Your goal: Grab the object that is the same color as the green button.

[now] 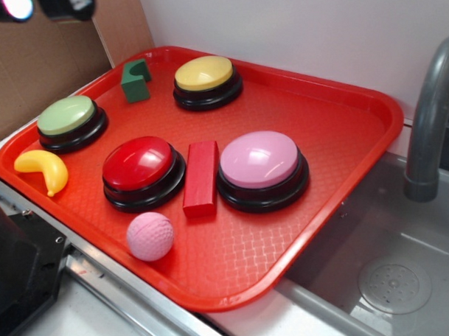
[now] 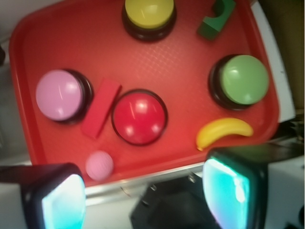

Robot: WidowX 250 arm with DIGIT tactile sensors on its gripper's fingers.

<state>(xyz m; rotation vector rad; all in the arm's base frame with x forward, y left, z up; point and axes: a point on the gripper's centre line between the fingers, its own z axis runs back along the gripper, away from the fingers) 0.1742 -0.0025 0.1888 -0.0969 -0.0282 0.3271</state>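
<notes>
My fingers (image 2: 143, 191) hang spread wide above the red plastic tray's (image 2: 28, 57) near edge; the small dark green notched block (image 2: 215, 20) sits far-corner, beside the yellow dome button (image 2: 148, 12). Best approach: descend squarely over it.

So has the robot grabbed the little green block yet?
Not yet. The gripper is open and empty, above the tray's near edge. The dark green block sits untouched in the far corner, between the green button and the yellow button. Reaching over, lowering and closing on it are all left.
</notes>
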